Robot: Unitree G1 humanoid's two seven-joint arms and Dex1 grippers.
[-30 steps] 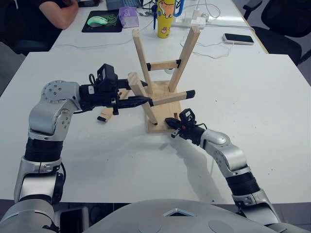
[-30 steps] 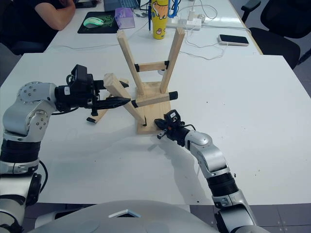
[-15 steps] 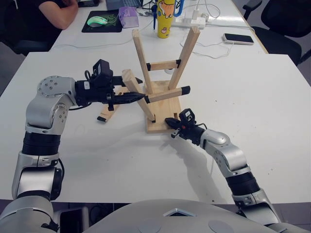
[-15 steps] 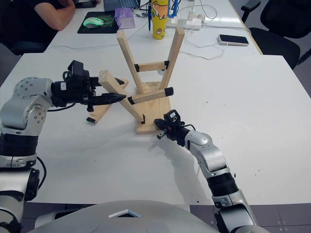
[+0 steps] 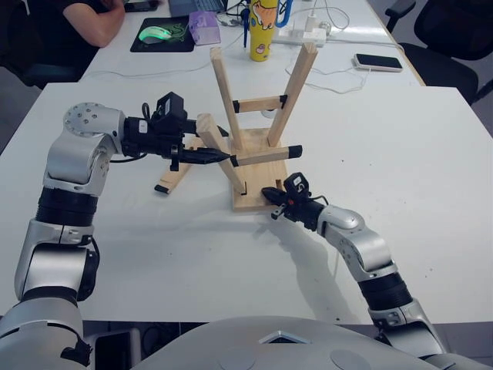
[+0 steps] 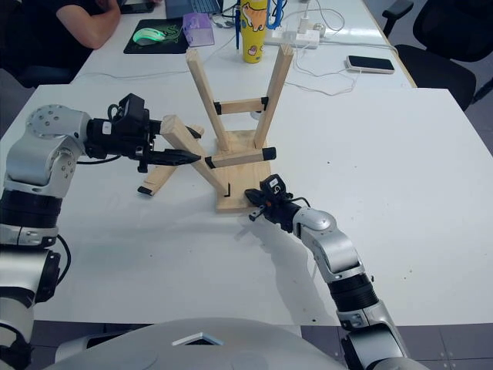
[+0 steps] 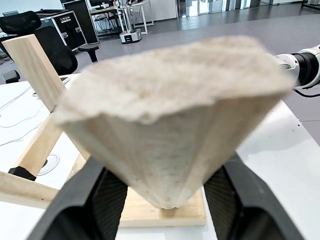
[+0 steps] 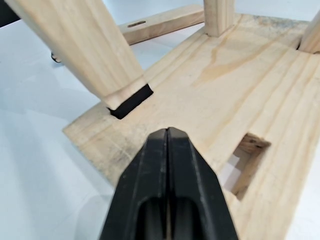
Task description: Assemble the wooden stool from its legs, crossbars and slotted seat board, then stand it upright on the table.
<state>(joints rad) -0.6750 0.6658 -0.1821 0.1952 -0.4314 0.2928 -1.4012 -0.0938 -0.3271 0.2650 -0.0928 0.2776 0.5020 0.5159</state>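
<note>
You have two legs (image 5: 223, 92) and their crossbar (image 5: 258, 103) standing in the upturned seat board (image 5: 254, 199), which lies flat on the worktop (image 5: 385, 154). Your left claw (image 5: 219, 156) pinches a third leg (image 5: 210, 132), tilted, with its foot in a near slot and a second crossbar (image 5: 266, 156) jutting free. One open slot (image 8: 247, 150) remains, and the fourth leg (image 5: 171, 176) lies beside the board. Your right claw (image 5: 276, 195), pressed together, sits at the board's near edge.

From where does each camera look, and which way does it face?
Head eyes: facing forward and down over the table and stool; left arm, right arm show.
Left wrist: facing along the held leg toward the seat board; left gripper clamps the leg.
Right wrist: facing the seat board's corner; shut right gripper shows.
Both wrist views share the seat board.
</note>
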